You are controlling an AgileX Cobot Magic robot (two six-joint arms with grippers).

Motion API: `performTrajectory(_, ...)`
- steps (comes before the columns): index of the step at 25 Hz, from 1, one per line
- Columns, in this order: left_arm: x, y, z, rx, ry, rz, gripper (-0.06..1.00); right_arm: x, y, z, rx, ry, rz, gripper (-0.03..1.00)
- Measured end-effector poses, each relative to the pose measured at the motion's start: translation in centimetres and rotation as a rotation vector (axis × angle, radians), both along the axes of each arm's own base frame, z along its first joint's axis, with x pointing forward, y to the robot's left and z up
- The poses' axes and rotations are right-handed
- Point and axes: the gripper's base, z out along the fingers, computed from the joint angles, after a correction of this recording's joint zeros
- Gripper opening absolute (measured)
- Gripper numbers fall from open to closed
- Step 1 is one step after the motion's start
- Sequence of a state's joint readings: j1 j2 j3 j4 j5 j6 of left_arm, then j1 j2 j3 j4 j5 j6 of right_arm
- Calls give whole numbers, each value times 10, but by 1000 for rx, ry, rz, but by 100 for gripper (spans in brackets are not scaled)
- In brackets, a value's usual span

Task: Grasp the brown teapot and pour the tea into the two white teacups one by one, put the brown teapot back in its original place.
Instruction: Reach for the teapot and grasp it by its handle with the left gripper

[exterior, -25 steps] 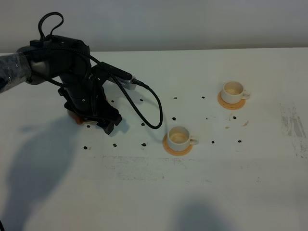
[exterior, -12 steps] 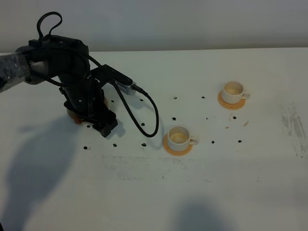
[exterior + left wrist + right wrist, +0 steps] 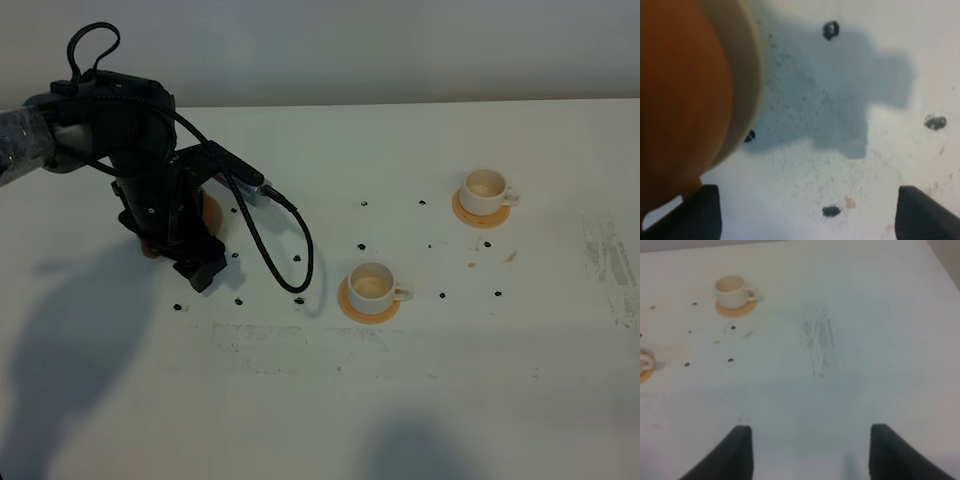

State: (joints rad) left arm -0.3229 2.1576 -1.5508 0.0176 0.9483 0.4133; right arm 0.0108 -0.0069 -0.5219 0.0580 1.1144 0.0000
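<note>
Left arm is the nearer one. Under it we find the brown teapot on its cream plate, just outside one finger of the left gripper, whose jaws are spread wide and empty. Spout and handle heading are hidden. Right gripper is spread, empty and well apart. Near white teacup and far white teacup stand upright.

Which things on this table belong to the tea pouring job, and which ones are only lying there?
For the job:
- brown teapot
- cream plate
- near white teacup
- far white teacup

Only lying there:
- orange coasters under the cups
- black dots
- grey scuff marks
</note>
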Motion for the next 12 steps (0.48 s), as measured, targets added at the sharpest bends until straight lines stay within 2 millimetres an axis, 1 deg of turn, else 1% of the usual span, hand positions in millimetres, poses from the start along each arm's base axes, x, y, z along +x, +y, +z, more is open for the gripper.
performTrajectory(8,-1,6,0,9,26,-38,68,0,0,0,0,0,0,49)
performTrajectory(10,-1,4,0,12,28,-53,68,0,0,0,0,0,0,49)
performTrajectory(12,-3,0,5,7,12,-67,68,0,0,0,0,0,0,49)
